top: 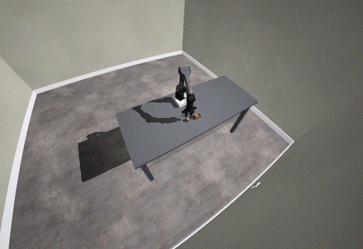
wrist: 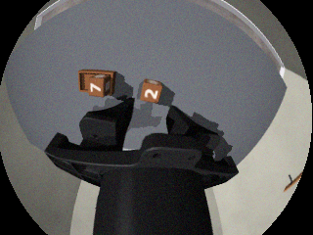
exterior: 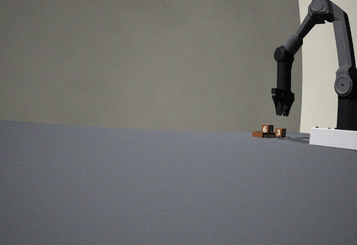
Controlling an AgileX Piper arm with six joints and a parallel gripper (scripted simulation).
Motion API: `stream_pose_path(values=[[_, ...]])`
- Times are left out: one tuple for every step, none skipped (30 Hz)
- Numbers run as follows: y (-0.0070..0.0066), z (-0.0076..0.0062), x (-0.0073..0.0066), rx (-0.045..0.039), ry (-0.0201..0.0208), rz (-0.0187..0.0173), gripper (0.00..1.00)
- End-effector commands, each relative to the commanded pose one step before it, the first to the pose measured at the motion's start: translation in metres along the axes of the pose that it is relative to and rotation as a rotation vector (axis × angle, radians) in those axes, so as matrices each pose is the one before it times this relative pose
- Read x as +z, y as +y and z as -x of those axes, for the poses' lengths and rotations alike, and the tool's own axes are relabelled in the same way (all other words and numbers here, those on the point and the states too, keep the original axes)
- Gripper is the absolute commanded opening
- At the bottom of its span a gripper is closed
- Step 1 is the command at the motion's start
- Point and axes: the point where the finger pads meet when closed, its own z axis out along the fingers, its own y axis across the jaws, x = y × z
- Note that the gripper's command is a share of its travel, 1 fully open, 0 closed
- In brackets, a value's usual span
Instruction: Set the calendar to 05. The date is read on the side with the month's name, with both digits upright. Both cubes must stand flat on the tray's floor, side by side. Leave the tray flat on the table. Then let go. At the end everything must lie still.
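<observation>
The orange-brown tray (top: 198, 118) (exterior: 256, 134) (wrist: 97, 71) lies flat on the table. One cube (exterior: 265, 129) (wrist: 96, 87) stands in it, toward one end. This cube shows a 6 and a dark side that looks like a 1 in the exterior view, and a 7 in the wrist view. The other cube (top: 188, 119) (exterior: 278, 133) (wrist: 151, 92) stands on the table beside the tray, apart from it. It shows a 3 and a shaded 5, and a sideways 2 in the wrist view. My gripper (top: 189, 115) (exterior: 282, 115) (wrist: 151, 108) is open and empty above this loose cube.
The grey table (top: 164, 135) (exterior: 144, 178) (wrist: 166, 39) carries everything. The arm's white base (top: 179, 102) (exterior: 331, 138) stands behind the cubes, by the table's long edge. A grey label on the tray's shaded side is unreadable in the exterior view.
</observation>
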Motion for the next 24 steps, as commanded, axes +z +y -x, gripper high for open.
stream_pose_path(values=[[0.00026,0.00132,-0.0097,-0.00164,-0.00485,-0.00009,0.63],[0.0,0.0,-0.00369,0.0,0.0,0.0,0.63],[0.0,0.0,-0.00315,0.0,0.0,0.0,0.63],[0.0,-0.00001,-0.00259,0.0,0.0,0.0,0.63],[0.0,0.0,0.0,0.0,0.0,0.0,0.63],[0.0,0.0,0.0,0.0,0.0,0.0,0.63],[0.00003,-0.00016,-0.00125,0.00001,0.00255,0.0005,0.63],[-0.00003,0.00016,-0.0022,0.0,-0.00249,-0.0005,0.63],[0.0,0.0,-0.00097,0.0,-0.00006,-0.00001,0.63],[0.00002,-0.00009,-0.00011,0.0,0.0014,0.00028,0.63],[0.00008,-0.00038,0.0005,-0.00001,0.00221,0.00045,0.63],[0.00003,-0.00015,0.00023,0.0,0.00029,0.00006,0.63],[-0.00001,0.00003,0.0,0.0,-0.00016,-0.00003,1.0],[0.0,0.0,0.0,0.0,0.0,0.0,1.0],[0.0,0.0,0.0,0.0,0.0,0.0,1.0],[0.0,0.0,0.0,0.0,0.0,0.0,1.0],[0.0,0.0,0.0,0.0,0.0,0.0,1.0],[0.0,0.0,0.0,0.0,0.0,0.0,1.0],[0.0,0.0,0.0,0.0,0.0,0.0,1.0],[0.0,0.0,0.0,0.0,0.0,0.0,1.0],[0.0,0.0,0.0,0.0,0.0,0.0,1.0],[0.0,0.0,0.0,0.0,0.0,0.0,1.0],[0.0,0.0,0.0,0.0,0.0,0.0,1.0],[0.0,0.0,0.0,0.0,0.0,0.0,1.0]])
